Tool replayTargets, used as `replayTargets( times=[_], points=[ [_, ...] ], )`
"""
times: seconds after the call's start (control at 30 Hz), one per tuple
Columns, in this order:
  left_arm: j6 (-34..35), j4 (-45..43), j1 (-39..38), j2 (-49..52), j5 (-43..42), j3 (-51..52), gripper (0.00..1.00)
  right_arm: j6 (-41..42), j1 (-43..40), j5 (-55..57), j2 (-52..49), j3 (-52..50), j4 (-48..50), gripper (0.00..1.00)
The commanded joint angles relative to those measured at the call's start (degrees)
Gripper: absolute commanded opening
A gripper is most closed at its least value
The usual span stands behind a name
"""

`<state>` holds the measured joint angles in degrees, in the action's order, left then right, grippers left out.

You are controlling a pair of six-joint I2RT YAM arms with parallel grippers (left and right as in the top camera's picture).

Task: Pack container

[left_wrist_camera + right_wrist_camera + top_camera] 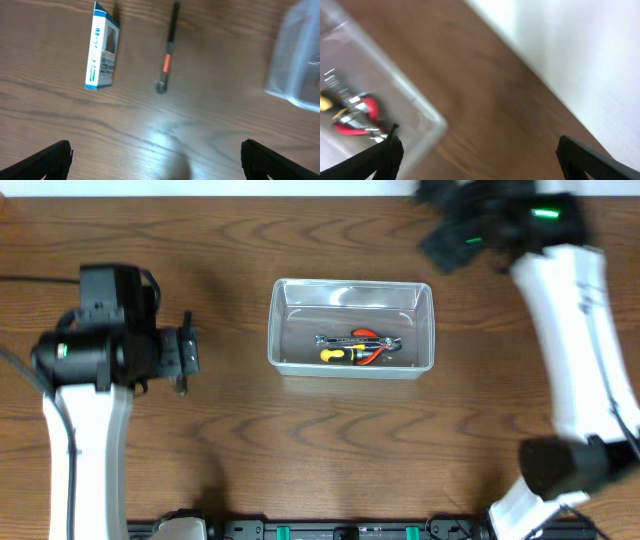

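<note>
The clear plastic container (350,284) stands mid-table. It holds red-handled pliers (372,348), a yellow-handled screwdriver (335,355) and a metal wrench. My left gripper (185,352) is left of the container, open and empty (157,162), above bare table. Beyond it in the left wrist view lie a slim black-and-orange tool (167,50) and the container's corner (297,65). My right gripper (445,235) is blurred at the container's far right corner. It is open and empty (477,160), beside the container wall (405,90), with the pliers (357,117) seen inside.
A small blue-and-white box (102,52) lies on the table left of the slim tool; the box is hidden under the left arm in the overhead view. The table's far edge (520,65) runs close behind my right gripper.
</note>
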<state>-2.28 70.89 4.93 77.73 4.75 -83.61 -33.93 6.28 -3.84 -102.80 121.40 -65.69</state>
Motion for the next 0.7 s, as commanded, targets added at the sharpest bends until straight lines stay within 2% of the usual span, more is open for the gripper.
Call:
replayTargets(
  times=[0.0,0.23,0.4,0.67],
  points=[
    [-4.8,-1.1,2.2,6.2,0.3,1.0,0.99,5.7,-5.6,0.4,1.5,-0.3,-2.1,0.99],
    [-8.2,-13.1,2.7,10.8,-1.3,12.3,1.0,5.6,-13.9,-5.0,1.9,-0.3,-3.1,0.99],
    [-10.2,-23.1,2.8,10.7,-2.6,21.4,1.0,5.6,-14.6,-6.1,1.8,-0.4,-2.9,0.99],
    [-12.1,-34.1,2.8,11.8,-2.6,30.4,0.99,5.6,-14.6,-6.1,1.4,-0.9,-2.9,0.99]
  ],
)
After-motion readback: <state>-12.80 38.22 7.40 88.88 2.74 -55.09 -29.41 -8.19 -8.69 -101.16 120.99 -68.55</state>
